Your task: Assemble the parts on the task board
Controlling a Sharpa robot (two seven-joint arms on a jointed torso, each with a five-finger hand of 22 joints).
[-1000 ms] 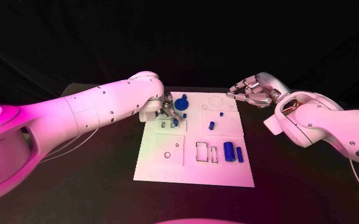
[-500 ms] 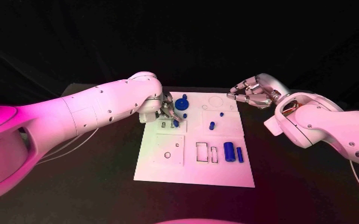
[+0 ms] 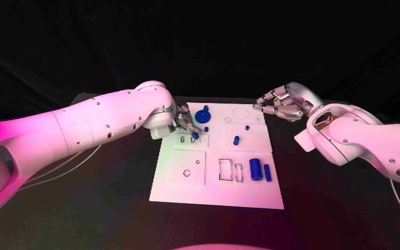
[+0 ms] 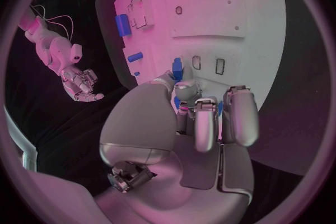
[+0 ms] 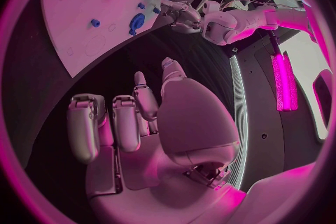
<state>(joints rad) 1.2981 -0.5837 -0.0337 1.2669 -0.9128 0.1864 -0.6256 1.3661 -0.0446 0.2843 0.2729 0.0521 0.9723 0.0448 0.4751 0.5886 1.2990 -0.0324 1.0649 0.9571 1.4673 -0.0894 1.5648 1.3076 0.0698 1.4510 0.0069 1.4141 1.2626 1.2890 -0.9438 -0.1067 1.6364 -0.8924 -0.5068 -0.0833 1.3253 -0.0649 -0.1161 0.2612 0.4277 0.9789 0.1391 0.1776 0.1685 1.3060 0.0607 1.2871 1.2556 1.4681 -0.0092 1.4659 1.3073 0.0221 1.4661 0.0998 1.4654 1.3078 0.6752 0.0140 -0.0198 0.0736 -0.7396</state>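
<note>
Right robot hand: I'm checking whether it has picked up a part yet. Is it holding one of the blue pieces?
No. In the right wrist view the right robot hand holds nothing, hanging over the black table beside the task board.

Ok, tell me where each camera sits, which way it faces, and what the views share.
Head view: on the robot's head, looking down at the flat white rectangular task board on the black table; both white arms enter from the sides.
Left wrist view: behind the left robot hand, facing the board, where its fingers pinch a small blue part.
Right wrist view: behind the right robot hand, which hovers off the board's edge holding nothing, fingers curled.
Shared: all three show the board and its blue parts; each wrist view also catches the other hand.
</note>
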